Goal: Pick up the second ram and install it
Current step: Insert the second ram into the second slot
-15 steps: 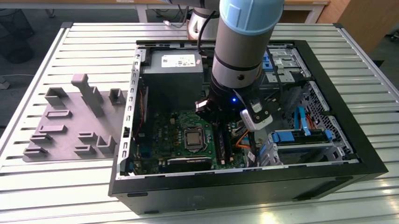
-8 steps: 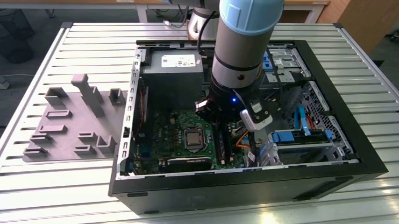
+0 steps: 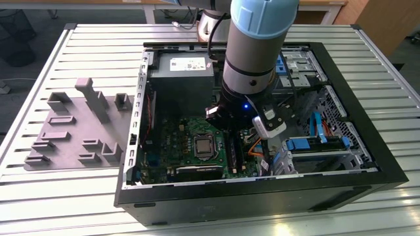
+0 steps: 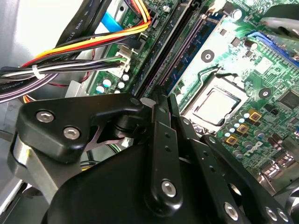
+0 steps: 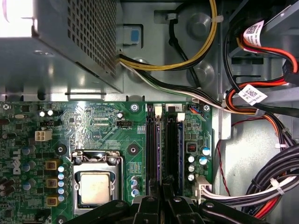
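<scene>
Setup: a black open-sided desktop computer case lies flat on the silver slatted metal counter. A grey moulded plastic parts fixture sits just beside the case, toward the counter edge on the exterior view's left.

Arm: the pale blue and grey robot arm reaches down into the case over the green motherboard, between the grey boxy power supply and the bright blue plastic drive brackets.

Gripper: the black linkage gripper has its fingers drawn together, tips low over the long black memory slots. I cannot tell whether anything is pinched between them.

Task item: the second ram, a thin long dark stick seen edge-on with a violet sheen, stands in a slot directly in line with the fingertips. A blue-green sibling stick stands in a neighbouring slot.

Nearby: the silver square processor lies on one side of the slots. A bundle of red, orange, yellow and black cables lies on the other.
</scene>
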Tool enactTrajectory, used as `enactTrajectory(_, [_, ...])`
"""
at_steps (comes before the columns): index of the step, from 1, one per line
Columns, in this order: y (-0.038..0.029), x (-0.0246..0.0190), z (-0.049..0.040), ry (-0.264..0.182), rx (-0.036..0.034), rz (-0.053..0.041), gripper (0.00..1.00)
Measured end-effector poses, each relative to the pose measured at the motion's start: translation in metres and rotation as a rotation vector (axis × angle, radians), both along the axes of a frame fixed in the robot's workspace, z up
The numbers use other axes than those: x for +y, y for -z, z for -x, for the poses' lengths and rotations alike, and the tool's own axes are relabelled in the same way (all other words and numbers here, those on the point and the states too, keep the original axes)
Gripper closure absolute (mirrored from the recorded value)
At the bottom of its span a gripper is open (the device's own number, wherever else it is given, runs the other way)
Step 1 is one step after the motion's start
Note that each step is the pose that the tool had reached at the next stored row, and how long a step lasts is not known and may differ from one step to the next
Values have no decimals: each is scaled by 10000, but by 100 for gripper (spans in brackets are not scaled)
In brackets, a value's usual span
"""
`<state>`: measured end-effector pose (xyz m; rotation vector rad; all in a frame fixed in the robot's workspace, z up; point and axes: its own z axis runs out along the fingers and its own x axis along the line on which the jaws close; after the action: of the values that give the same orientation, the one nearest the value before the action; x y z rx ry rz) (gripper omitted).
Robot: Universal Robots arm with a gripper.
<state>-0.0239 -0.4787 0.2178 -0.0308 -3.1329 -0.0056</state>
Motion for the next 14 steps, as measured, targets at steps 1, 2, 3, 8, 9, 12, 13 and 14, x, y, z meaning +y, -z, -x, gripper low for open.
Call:
enactTrajectory(1, [1,0,0,0,0,-1,86])
enactTrajectory(2, [3,0,0,0,-1,-3,86])
enactTrajectory(3, [3,0,0,0,-1,-3,86])
enactTrajectory(8, [3,0,0,0,26,-4,86])
enactTrajectory(9, [3,0,0,0,39,-4,86])
enactTrajectory(12, [8,1,0,1,59,-5,86])
enactTrajectory(13, [10,1,0,0,61,-4,86])
enactTrajectory(14, [10,2,0,0,61,-4,86])
